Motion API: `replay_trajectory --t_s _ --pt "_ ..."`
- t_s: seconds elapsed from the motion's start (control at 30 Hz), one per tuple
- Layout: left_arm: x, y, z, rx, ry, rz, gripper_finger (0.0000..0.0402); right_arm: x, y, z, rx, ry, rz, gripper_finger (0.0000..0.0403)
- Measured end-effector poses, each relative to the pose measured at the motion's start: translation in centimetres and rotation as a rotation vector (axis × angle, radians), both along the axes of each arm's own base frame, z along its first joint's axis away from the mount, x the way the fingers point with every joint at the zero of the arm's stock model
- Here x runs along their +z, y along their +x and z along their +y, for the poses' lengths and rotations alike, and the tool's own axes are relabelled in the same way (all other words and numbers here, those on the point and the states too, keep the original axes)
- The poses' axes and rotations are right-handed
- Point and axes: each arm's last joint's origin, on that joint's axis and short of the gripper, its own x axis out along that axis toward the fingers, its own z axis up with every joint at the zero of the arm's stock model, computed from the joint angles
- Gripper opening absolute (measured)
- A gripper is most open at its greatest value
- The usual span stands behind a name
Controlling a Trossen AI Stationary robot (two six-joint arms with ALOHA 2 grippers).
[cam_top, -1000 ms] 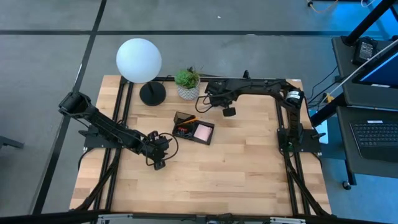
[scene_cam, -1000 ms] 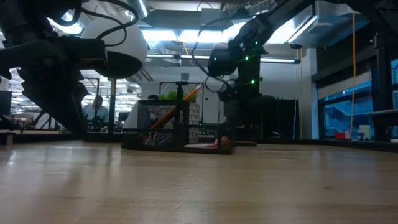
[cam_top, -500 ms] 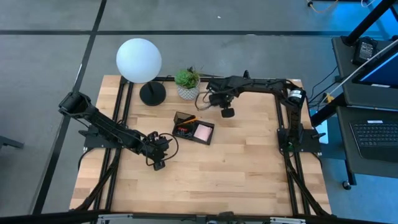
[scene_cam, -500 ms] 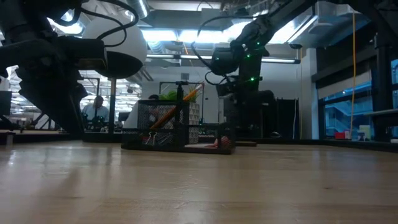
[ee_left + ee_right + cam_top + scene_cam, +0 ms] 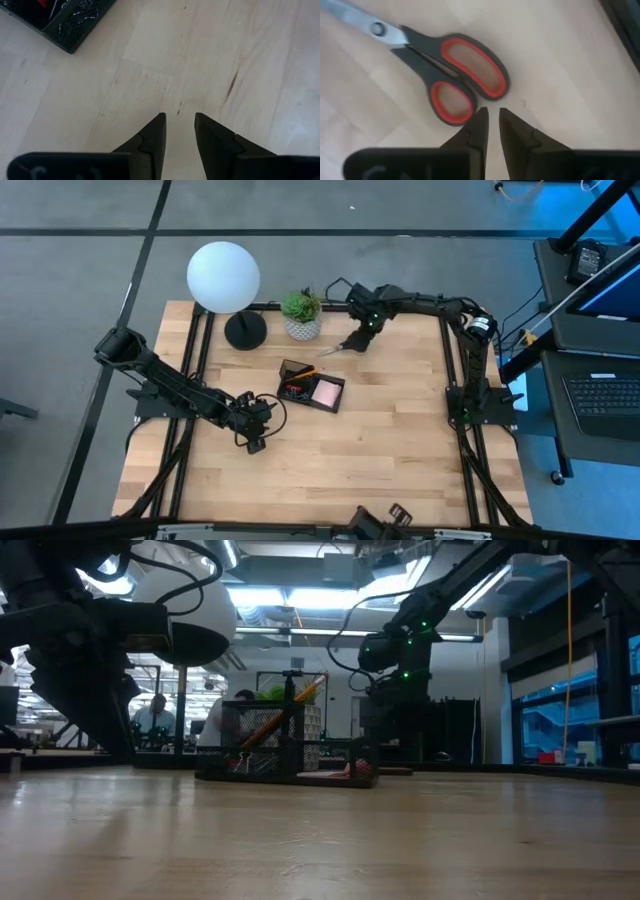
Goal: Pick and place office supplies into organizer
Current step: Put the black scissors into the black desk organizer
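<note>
The red-and-black-handled scissors (image 5: 338,347) lie flat on the table between the potted plant and the organizer, blades pointing toward the organizer. My right gripper (image 5: 361,334) hovers just beyond the handle loops (image 5: 470,75), fingers a narrow gap apart (image 5: 493,112), touching nothing. The black organizer (image 5: 312,387) stands mid-table with the pink pad (image 5: 327,392) and an orange pencil (image 5: 290,706) in it. My left gripper (image 5: 254,444) waits low over bare wood left of the organizer, fingers slightly apart (image 5: 179,120).
A lamp with a white globe (image 5: 223,276) and round black base (image 5: 245,330) and a potted plant (image 5: 300,313) stand near the far edge. The organizer's corner (image 5: 65,25) shows beyond the left fingers. A person (image 5: 155,716) sits in the room behind.
My right gripper has turned at the wrist and moved only slightly, staying near the organizer. The scissors, not seen under the arm before, now show on the table in front of it. The left arm has kept still.
</note>
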Motion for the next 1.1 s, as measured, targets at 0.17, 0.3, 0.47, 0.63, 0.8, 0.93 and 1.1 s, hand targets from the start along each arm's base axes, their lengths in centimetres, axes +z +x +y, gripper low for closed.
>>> replay_trajectory --t_s 0.17,0.3,0.47,0.63,0.8,0.93,1.1 --pt "0.0 0.0 -0.1 -0.021 -0.037 0.017 0.0097 -0.2 -0.3 -0.1 -0.1 0.029 0.017 0.0049" --pt "-0.1 -0.1 -0.2 -0.042 -0.071 0.033 0.0097 -1.2 -0.1 -0.1 -0.101 0.045 0.041 0.0049" --pt "-0.1 -0.1 -0.3 -0.084 -0.062 0.04 0.0097 -2.6 0.3 0.1 -0.134 0.07 0.072 0.0052" --pt "-0.1 -0.1 -0.3 -0.114 -0.045 0.041 0.0097 -3.1 0.4 0.0 -0.147 0.083 0.075 0.0079" --pt "-0.1 -0.1 -0.3 -0.123 -0.04 0.041 0.0097 -3.1 0.3 0.0 -0.184 0.088 0.074 0.0117" --pt "-0.1 -0.1 -0.3 -0.123 -0.039 0.041 0.0097 -3.1 0.3 0.0 -0.236 0.092 0.072 0.0139" --pt "-0.1 -0.1 -0.3 -0.123 -0.039 0.041 0.0097 -3.1 0.3 0.1 -0.265 0.128 0.06 0.0151"
